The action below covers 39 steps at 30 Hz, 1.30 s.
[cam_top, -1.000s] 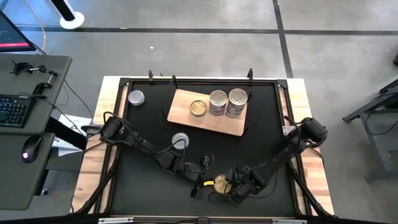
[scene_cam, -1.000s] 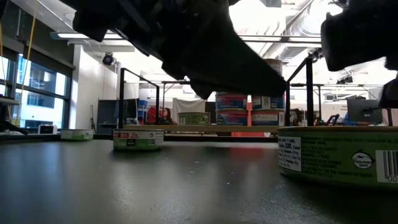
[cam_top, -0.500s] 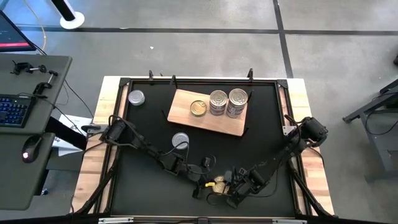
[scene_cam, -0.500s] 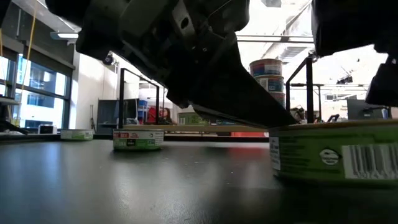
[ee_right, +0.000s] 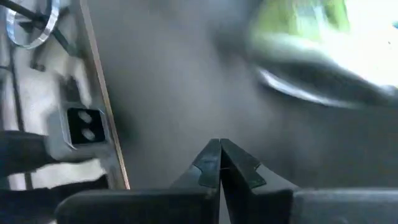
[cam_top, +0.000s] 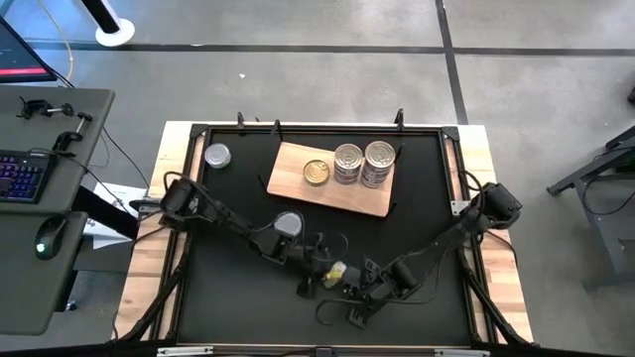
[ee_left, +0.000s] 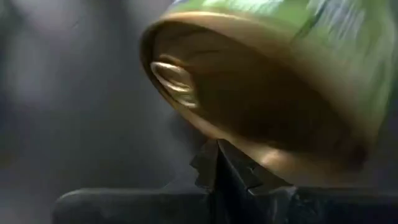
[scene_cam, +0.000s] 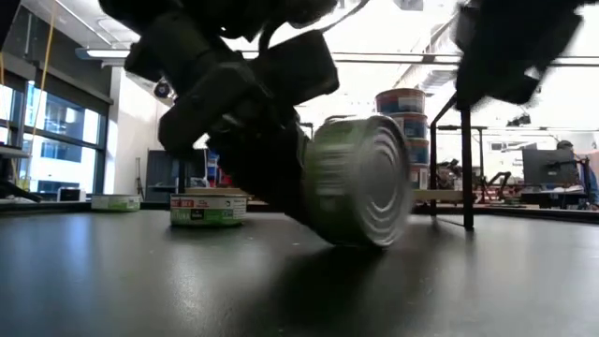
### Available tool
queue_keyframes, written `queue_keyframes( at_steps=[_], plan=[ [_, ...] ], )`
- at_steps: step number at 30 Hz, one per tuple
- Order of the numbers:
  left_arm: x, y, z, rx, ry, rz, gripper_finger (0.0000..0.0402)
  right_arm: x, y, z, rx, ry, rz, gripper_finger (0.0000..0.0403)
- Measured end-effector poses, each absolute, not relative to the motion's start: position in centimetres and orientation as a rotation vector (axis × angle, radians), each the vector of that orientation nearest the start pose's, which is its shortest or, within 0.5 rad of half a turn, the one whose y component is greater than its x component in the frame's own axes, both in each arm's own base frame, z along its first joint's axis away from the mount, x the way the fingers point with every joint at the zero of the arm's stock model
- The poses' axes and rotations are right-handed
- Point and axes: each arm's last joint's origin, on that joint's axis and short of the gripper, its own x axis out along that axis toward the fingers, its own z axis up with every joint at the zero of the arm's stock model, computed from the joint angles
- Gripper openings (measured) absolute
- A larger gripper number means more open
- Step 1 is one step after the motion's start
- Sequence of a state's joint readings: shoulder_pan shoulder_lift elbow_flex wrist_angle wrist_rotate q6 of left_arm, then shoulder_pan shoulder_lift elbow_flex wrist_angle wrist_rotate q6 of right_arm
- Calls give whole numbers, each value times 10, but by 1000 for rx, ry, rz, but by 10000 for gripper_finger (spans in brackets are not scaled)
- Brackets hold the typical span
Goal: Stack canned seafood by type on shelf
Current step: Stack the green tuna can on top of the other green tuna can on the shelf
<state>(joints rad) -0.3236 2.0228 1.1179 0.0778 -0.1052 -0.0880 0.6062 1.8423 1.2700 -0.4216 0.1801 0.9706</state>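
The left gripper [cam_top: 319, 270] is closed just short of a green-labelled can [scene_cam: 360, 178] near the front of the black mat [cam_top: 228, 297], well in front of the wooden shelf [cam_top: 298, 183]. In the low view the can is tipped on its side, its ribbed end facing the camera and its lower edge at or just above the mat; contact cannot be confirmed. The left wrist view shows the gold lid [ee_left: 249, 106] close against the fingers, but the left gripper is closed on itself, not around the can. The right gripper [cam_top: 359, 309] sits just beside it, fingers pressed together and holding nothing.

Risks from this position:

- A tilted grip on a smooth round wall may slip; the can would roll across the mat.
- The two arms are close (wrists nearly crossing); a lift may clip the right arm.
- On the shelf stand two stacks [cam_top: 362, 164] and a single gold can [cam_top: 317, 173]. A tilted placement could topple a stack or mix types.
- Two silver-lidded cans [cam_top: 288, 224] [cam_top: 217, 156] lie on the mat nearby.
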Motion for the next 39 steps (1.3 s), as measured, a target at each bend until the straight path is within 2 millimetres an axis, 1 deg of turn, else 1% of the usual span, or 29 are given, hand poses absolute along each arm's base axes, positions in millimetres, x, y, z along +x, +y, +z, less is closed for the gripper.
queue_keyframes(
  at_steps=[3, 5, 7, 9, 12, 15, 17, 19, 21, 24, 27, 30, 33, 35, 39],
  plan=[
    [373, -109, 122, 90, 832, -134, 0, 326, 206, 205, 457, 976, -62, 0],
    [364, -98, 128, 90, 860, -101, 0, 329, 201, 210, 406, 976, -49, 0],
    [354, -90, 134, 89, 875, -69, 0, 332, 196, 220, 348, 956, -29, 0],
    [338, -82, 142, 87, 885, -31, 0, 335, 190, 236, 293, 927, -5, 0],
    [312, -71, 155, 30, 856, 48, 0, 339, 178, 258, 224, 916, 3, 0],
    [281, -66, 163, -82, 800, 140, 0, 347, 157, 271, 233, 955, -69, 1],
    [260, -69, 165, -153, 770, 192, 0, 353, 141, 274, 307, 969, -128, 10],
    [241, -74, 165, -217, 730, 232, 0, 357, 127, 272, 387, 995, -180, 31],
    [226, -79, 163, -281, 687, 258, 0, 359, 117, 270, 464, 1015, -233, 62],
    [211, -86, 156, -372, 633, 258, 0, 357, 105, 268, 565, 1051, -342, 124],
    [204, -92, 149, -434, 609, 237, 0, 354, 91, 265, 804, 1107, -496, 185],
    [201, -94, 146, -446, 598, 218, 0, 356, 82, 264, 984, 1103, -591, 227],
    [199, -95, 145, -421, 594, 192, 0, 357, 81, 262, 1077, 1029, -697, 241],
    [200, -95, 145, -389, 596, 174, 0, 356, 81, 261, 1100, 993, -769, 242],
    [200, -95, 145, -333, 606, 147, 0, 351, 79, 253, 1144, 943, -967, 243]
  ],
)
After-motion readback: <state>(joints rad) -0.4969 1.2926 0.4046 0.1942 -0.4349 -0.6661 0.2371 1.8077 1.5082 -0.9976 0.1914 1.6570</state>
